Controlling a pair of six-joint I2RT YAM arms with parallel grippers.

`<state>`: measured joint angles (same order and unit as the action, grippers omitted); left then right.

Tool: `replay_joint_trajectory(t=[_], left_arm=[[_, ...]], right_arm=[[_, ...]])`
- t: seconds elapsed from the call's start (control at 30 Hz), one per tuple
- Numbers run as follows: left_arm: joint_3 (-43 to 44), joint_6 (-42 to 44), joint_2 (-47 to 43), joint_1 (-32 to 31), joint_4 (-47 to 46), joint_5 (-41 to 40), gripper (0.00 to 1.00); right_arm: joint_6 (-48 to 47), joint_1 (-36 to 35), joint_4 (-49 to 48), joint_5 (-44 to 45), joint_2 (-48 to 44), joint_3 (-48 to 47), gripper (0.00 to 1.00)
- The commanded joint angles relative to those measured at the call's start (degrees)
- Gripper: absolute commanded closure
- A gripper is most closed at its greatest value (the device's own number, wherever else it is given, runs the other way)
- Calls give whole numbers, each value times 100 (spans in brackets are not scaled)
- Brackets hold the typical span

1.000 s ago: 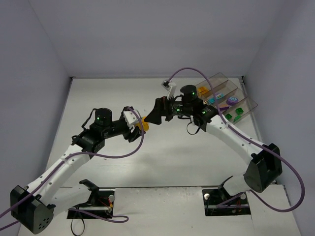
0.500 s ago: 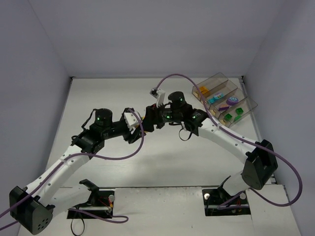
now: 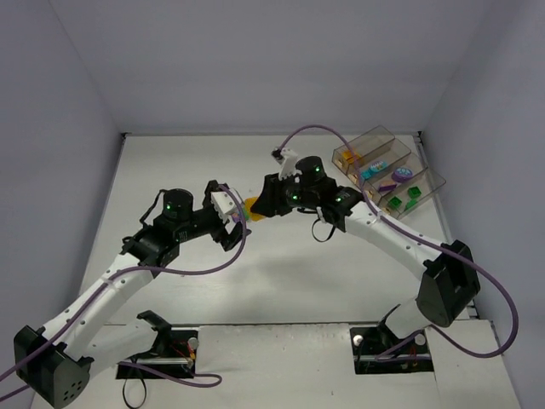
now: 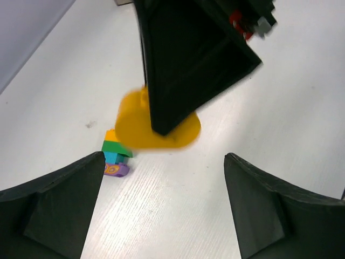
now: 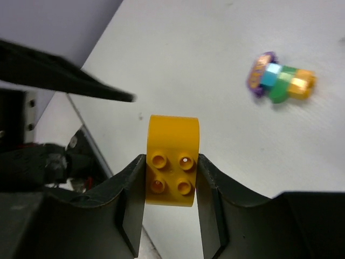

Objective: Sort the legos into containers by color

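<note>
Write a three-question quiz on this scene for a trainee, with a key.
1. What does the right gripper hold? A) a yellow brick B) a green brick C) nothing
2. True or false: the left gripper is shut on the small stack of bricks.
3. Fill in: the stack lies on the ____.
Key: 1 A; 2 false, its jaws stand open and empty; 3 table.

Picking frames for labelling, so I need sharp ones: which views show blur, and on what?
Left wrist: the yellow brick is smeared and soft, while the small brick stack is fairly crisp. Right wrist: reversed, brick sharp, stack blurred. Top external: evenly lit, sharp, only soft shadows.
</note>
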<state>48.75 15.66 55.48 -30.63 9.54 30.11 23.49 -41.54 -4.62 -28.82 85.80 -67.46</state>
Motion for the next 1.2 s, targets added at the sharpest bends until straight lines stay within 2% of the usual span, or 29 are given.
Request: replay_joint_trajectory(t=[0.0, 0.23, 0.43, 0.67, 0.87, 1.0, 1.17], left_arm=[[21, -501, -134, 5, -505, -610, 15], [-313, -2013, -415, 5, -498, -1920, 15], [-664, -2392, -793, 5, -330, -2263, 15], [-806, -2401, -1022, 13, -225, -2606, 15], [-806, -2418, -987, 13, -225, -2738, 15], [-762, -2471, -847, 13, -181, -2694, 15], [-700, -2471, -723, 13, -119, -2721, 15]], right_arm=[[50, 871, -92, 886, -257, -21, 100], [463, 2702, -56, 2616, 226, -556, 99], [586, 3625, -56, 2864, 1552, -1892, 98], [745, 4013, -65, 3093, 3186, -3491, 95], [710, 4066, -83, 3181, 4092, -4545, 91], [640, 4101, -83, 3365, 4436, -4864, 88], [815, 4284, -100, 3488, 4533, -4724, 87]])
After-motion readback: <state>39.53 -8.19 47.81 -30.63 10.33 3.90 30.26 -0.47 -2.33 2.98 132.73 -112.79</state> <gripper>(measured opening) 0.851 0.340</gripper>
